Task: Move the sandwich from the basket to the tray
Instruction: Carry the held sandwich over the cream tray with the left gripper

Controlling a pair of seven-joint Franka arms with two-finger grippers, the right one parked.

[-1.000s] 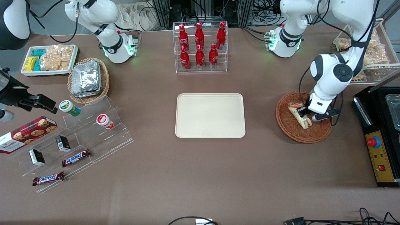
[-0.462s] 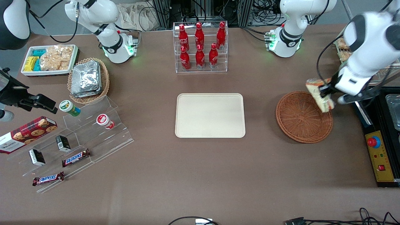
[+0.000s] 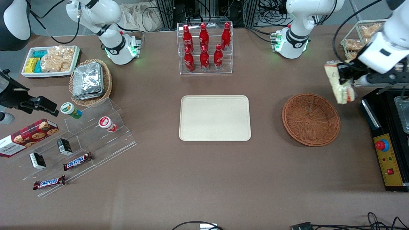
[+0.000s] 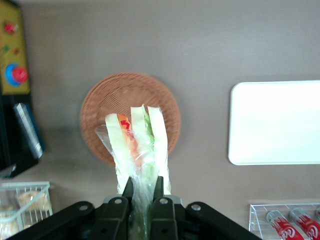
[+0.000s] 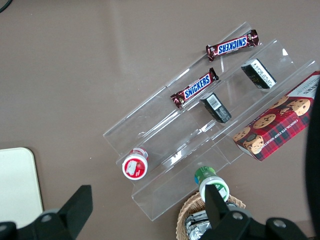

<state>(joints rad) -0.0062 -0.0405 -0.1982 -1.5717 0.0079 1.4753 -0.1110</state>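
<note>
The gripper (image 3: 345,77) is clenched on the sandwich (image 3: 339,82), holding it in the air above the table, clear of the basket (image 3: 310,119). In the front view the sandwich hangs at about one o'clock from the basket, toward the working arm's end of the table, with its broad end down. In the wrist view the two fingers (image 4: 127,193) pinch the sandwich's (image 4: 136,148) clear wrap at one end, and the bread slices with green, red and orange filling fan out away from the gripper (image 4: 143,192), over the basket (image 4: 102,105) below. The basket holds nothing. The tray (image 3: 214,118) lies flat and bare at about nine o'clock from the basket, well apart from it. A rack of red bottles (image 3: 204,46) stands at twelve o'clock from the tray.
</note>
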